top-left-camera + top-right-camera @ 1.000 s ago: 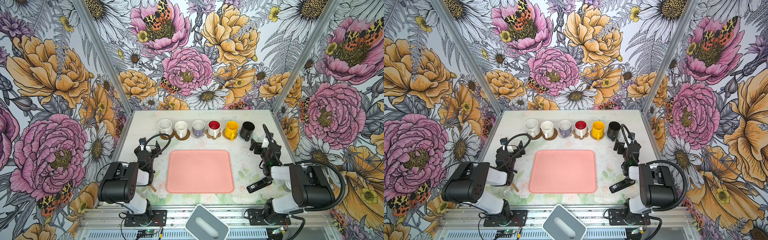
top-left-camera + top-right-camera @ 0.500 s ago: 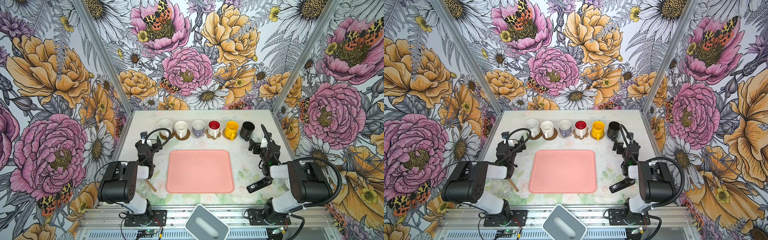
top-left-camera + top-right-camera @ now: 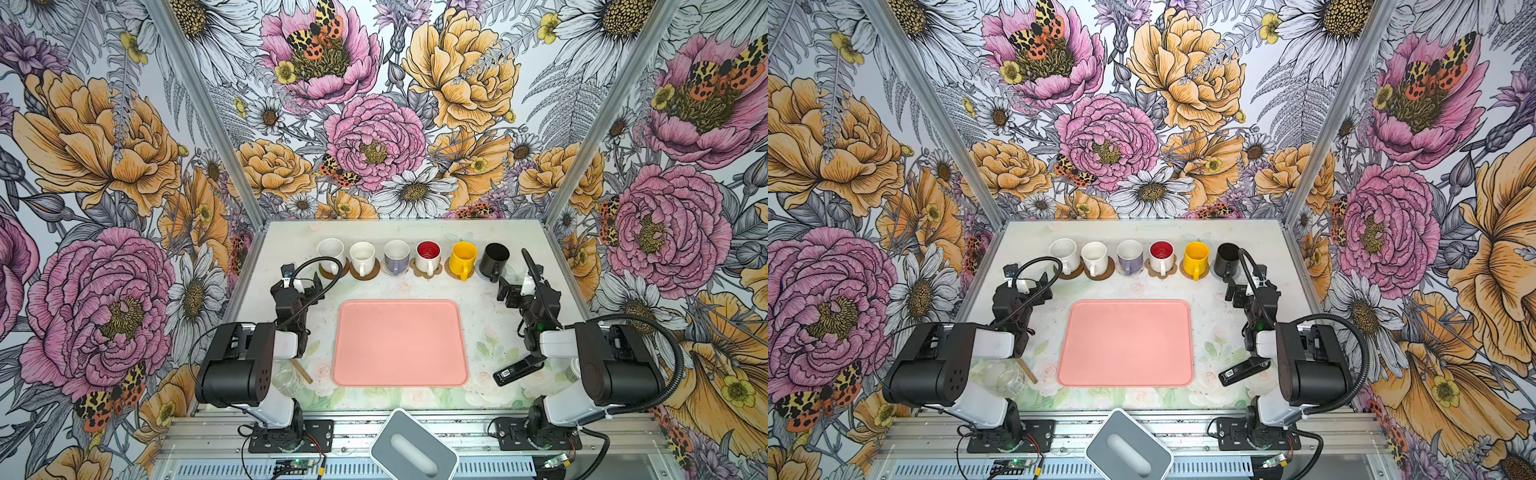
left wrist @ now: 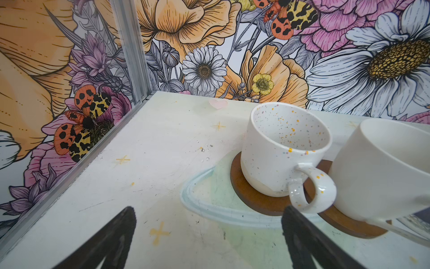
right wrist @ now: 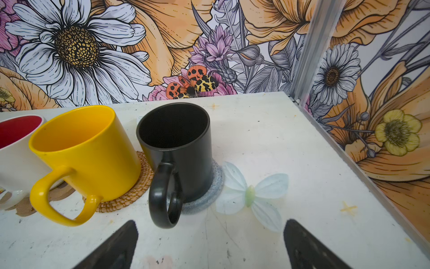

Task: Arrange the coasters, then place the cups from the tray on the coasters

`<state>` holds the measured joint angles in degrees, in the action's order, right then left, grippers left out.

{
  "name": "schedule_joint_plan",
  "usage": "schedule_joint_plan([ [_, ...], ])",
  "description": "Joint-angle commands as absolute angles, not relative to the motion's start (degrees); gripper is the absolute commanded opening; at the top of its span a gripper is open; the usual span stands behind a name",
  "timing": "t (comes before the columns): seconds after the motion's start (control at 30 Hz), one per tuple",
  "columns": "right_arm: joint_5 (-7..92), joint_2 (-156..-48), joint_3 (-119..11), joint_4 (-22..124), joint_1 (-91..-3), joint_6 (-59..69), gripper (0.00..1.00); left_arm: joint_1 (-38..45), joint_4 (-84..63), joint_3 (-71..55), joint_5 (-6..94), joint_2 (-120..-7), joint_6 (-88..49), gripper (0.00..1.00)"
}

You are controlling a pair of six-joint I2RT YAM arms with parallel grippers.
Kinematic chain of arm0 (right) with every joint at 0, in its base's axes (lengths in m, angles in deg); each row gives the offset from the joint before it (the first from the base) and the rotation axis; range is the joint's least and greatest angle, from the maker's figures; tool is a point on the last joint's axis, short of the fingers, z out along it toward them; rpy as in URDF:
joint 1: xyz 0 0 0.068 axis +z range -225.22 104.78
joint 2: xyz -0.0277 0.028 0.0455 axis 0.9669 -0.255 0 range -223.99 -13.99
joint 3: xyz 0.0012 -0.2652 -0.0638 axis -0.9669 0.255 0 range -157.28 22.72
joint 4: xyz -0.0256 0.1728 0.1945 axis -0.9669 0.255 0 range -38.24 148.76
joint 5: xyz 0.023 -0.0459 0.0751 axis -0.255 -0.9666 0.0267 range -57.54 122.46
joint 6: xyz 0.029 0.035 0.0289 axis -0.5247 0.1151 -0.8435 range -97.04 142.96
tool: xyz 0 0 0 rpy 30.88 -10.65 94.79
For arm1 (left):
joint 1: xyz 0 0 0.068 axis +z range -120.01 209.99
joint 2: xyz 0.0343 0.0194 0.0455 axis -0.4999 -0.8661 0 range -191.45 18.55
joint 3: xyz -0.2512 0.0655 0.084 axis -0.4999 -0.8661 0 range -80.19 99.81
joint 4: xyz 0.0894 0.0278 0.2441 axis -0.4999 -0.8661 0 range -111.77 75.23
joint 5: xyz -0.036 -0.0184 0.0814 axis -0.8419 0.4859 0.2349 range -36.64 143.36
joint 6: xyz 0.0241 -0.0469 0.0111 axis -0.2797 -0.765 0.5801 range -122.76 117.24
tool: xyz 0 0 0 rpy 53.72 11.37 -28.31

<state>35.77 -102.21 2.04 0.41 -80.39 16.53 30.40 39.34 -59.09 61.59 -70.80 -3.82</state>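
Tray point(image 3: 399, 345) bare, on the near half of the desk. Left claw point(image 4: 208, 210) and right claw point(image 5: 210, 222) spread wide, empty, just short of the row's ends. Six cups point(image 3: 397, 255) each on coasters point(image 3: 374, 272), far side. Judged complete. Clear desk behind row; walls close at its ends.

There are six mugs: one speckled white mug point(image 3: 330, 251), one plain white mug point(image 3: 362, 254), one lavender mug point(image 3: 397, 253), one red-lined mug point(image 3: 428, 252), one yellow mug point(image 3: 463, 255) and one black mug point(image 3: 494, 257). There are six coasters: two brown discs point(image 4: 256, 202), one whitish round point(image 3: 385, 271), one paw shape point(image 3: 414, 268), one rattan round point(image 5: 125, 200) and one grey-blue round point(image 5: 206, 200). There is also one pink tray point(image 3: 399, 343), one glass jar point(image 3: 1003, 378) and one grey box point(image 3: 413, 446).
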Motion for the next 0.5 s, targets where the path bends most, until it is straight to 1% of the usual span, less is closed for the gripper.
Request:
schedule_joint_plan([
  [0.0,36.46,-102.49,1.51,-1.46,-79.88,16.95,0.99,30.51,39.52,-58.87,60.39,-70.31,-3.04,0.99],
  [0.47,36.20,-102.48,1.26,-0.88,-79.75,17.07,0.99,30.50,39.53,-58.83,60.40,-70.30,-3.03,0.99],
])
